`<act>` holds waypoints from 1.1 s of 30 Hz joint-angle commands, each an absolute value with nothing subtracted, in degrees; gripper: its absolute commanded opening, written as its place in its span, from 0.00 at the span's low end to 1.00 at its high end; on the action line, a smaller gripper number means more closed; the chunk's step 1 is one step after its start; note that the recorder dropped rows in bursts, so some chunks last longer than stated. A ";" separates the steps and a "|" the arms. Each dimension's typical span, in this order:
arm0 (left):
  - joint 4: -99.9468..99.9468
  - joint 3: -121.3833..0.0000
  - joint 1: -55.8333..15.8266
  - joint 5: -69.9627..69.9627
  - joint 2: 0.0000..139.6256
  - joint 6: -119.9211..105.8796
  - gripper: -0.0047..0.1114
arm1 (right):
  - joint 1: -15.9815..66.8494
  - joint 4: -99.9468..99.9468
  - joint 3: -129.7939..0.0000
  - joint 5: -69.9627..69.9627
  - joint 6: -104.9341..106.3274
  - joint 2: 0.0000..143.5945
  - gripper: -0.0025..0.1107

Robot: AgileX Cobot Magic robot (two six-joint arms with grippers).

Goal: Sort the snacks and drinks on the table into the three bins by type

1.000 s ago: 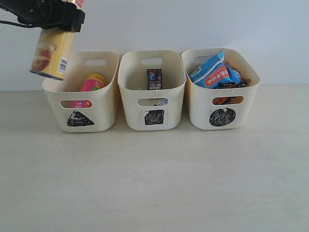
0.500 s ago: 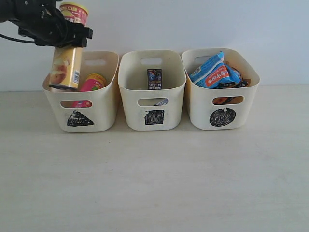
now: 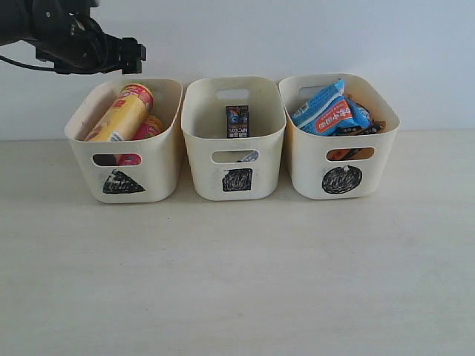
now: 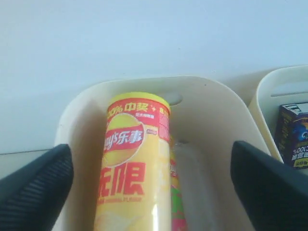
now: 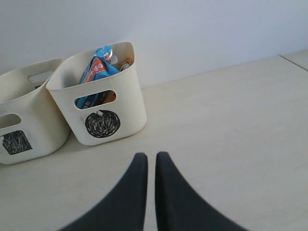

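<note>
Cream plastic: three bins stand in a row at the back of the table (image 3: 237, 282), each marked in black.

**Task status**
- The triangle bin (image 3: 159, 174) holds the yellow chip tube (image 3: 119, 116), which leans tilted with its top end against the rear wall. The pink chip tube (image 3: 151, 127) lies beside and partly under it.
- The square bin (image 3: 200, 178) holds the dark purple carton (image 3: 237, 121), upright against the rear wall. A blue-and-white patch shows through the handle cutout; whether it is the second carton cannot be told.
- The circle bin (image 3: 304, 178) holds the foil packets (image 3: 326, 107), piled above the rim.
- No snack or drink lies on the table surface in the exterior view. Judgement: sorting appears complete, or nearly so. What is left is to lift the left arm clear.

**Gripper status**
- The left gripper (image 4: 151, 151) hangs above the triangle bin. Its fingers (image 4: 36, 187) are spread wide, one at each side of the bin opening. They hold nothing and touch nothing; the yellow chip tube sits between and below them, clear of both.
- The right gripper (image 5: 151, 163) hangs over bare table near the circle bin. Its fingers (image 5: 134, 192) are closed to a thin slit and hold nothing.
</note>
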State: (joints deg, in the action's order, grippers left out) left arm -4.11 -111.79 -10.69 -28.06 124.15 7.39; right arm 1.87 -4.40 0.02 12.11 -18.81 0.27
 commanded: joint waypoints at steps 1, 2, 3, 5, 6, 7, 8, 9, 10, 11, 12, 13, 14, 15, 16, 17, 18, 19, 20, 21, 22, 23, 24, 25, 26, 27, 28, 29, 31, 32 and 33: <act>-3.94 -112.02 -10.47 -29.95 122.84 8.21 0.74 | 1.69 -4.82 0.00 11.86 -18.89 0.00 0.04; -3.94 -112.02 -10.47 -30.46 122.49 8.21 0.71 | 1.69 -4.82 0.00 11.86 -18.89 0.00 0.04; -3.94 -112.02 -10.47 -31.11 121.88 8.21 0.66 | 1.69 -4.82 0.00 11.86 -18.89 0.00 0.04; -3.83 -112.02 -10.47 -32.22 120.77 8.21 0.52 | 1.69 -4.82 0.00 11.86 -18.89 0.00 0.04; -3.83 -112.02 -10.47 -33.04 120.13 8.21 0.42 | 1.69 -4.82 0.00 11.86 -18.89 0.00 0.04; -3.83 -112.02 -10.47 -33.79 119.48 8.21 0.30 | 1.69 -4.82 0.00 11.86 -18.89 0.00 0.04; -3.83 -112.02 -10.36 -34.41 118.81 8.21 0.17 | 1.69 -4.82 0.00 11.86 -18.89 0.00 0.04; -3.83 -112.02 -10.43 -35.16 118.39 8.21 0.07 | 1.69 -4.82 0.00 11.86 -18.89 0.00 0.04; -3.83 -112.02 -10.34 -35.88 117.70 8.21 0.09 | 1.69 -4.82 0.00 11.86 -18.89 0.00 0.04; -3.66 -112.02 -10.34 -36.68 117.38 8.55 0.08 | 1.69 -4.82 0.00 11.86 -18.89 0.00 0.04; -3.56 -112.02 -10.20 -37.62 116.91 9.12 0.07 | 1.69 -4.82 0.00 11.86 -18.89 0.00 0.04; -3.27 -112.02 -9.91 -38.64 116.37 9.52 0.07 | 1.69 -4.82 0.00 11.86 -18.89 0.00 0.04; -1.06 -111.90 -9.55 -40.43 115.66 9.65 0.07 | 1.69 -4.82 0.00 11.86 -18.89 0.00 0.04; 0.00 -111.44 -9.10 -40.98 114.95 9.65 0.07 | 1.69 -4.82 0.00 11.86 -18.89 0.00 0.04; 1.04 -110.71 -8.58 -41.60 114.26 9.52 0.07 | 1.69 -4.82 0.00 11.86 -18.89 0.00 0.04; 1.88 -109.72 -8.15 -42.02 113.46 9.41 0.07 | 1.69 -4.82 0.00 11.86 -18.89 0.00 0.04; 2.51 -108.40 -7.81 -42.25 112.46 9.41 0.07 | 1.69 -4.82 0.00 11.86 -18.89 0.00 0.04; 2.61 -107.17 -7.51 -42.25 111.57 9.41 0.07 | 1.69 -4.82 0.00 11.86 -18.89 0.00 0.04; 2.61 -105.53 -7.11 -42.06 110.38 9.41 0.07 | 1.69 -4.82 0.00 11.86 -18.89 0.00 0.04; 2.61 -103.74 -6.84 -41.68 109.04 9.41 0.07 | 1.69 -4.82 0.00 11.86 -18.89 0.00 0.04; 2.61 -99.83 -6.38 -40.75 106.27 9.41 0.07 | 1.69 -4.82 0.00 11.86 -18.89 0.00 0.04; 2.61 -96.84 -5.92 -39.38 103.47 9.41 0.07 | 1.69 -4.82 0.00 11.86 -18.89 0.00 0.04; 2.61 -93.71 -5.81 -38.06 101.16 9.41 0.07 | 1.69 -4.82 0.00 11.86 -18.89 0.00 0.04; 2.61 -89.94 -5.81 -35.87 97.81 9.41 0.07 | 1.69 -4.82 0.00 11.86 -18.89 0.00 0.04; 2.61 -87.26 -5.81 -34.29 94.76 9.41 0.07 | 1.69 -4.82 0.00 11.86 -18.89 0.00 0.04; 2.61 -84.03 -5.81 -32.92 91.21 9.41 0.07 | 1.69 -4.82 0.00 11.86 -18.89 0.00 0.04; 2.61 -81.75 -5.81 -32.00 88.44 9.51 0.07 | 1.69 -4.82 0.00 11.86 -18.89 0.00 0.04; 2.77 -78.07 -5.81 -30.55 83.62 10.18 0.07 | 1.69 -4.82 0.00 11.86 -18.89 0.00 0.04; 2.77 -73.09 -5.81 -29.06 76.86 10.92 0.07 | 1.69 -4.82 0.00 11.86 -18.89 0.00 0.04; 2.77 -70.72 -5.81 -28.77 73.11 10.92 0.07 | 1.69 -4.82 0.00 11.86 -18.89 0.00 0.04; 2.77 -69.04 -5.81 -29.15 69.88 10.92 0.07 | 1.69 -4.82 0.00 11.86 -18.89 0.00 0.04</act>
State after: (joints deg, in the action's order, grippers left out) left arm 2.14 -72.16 -5.92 -29.91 75.28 10.31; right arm 1.87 -4.40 0.02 12.11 -18.81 0.27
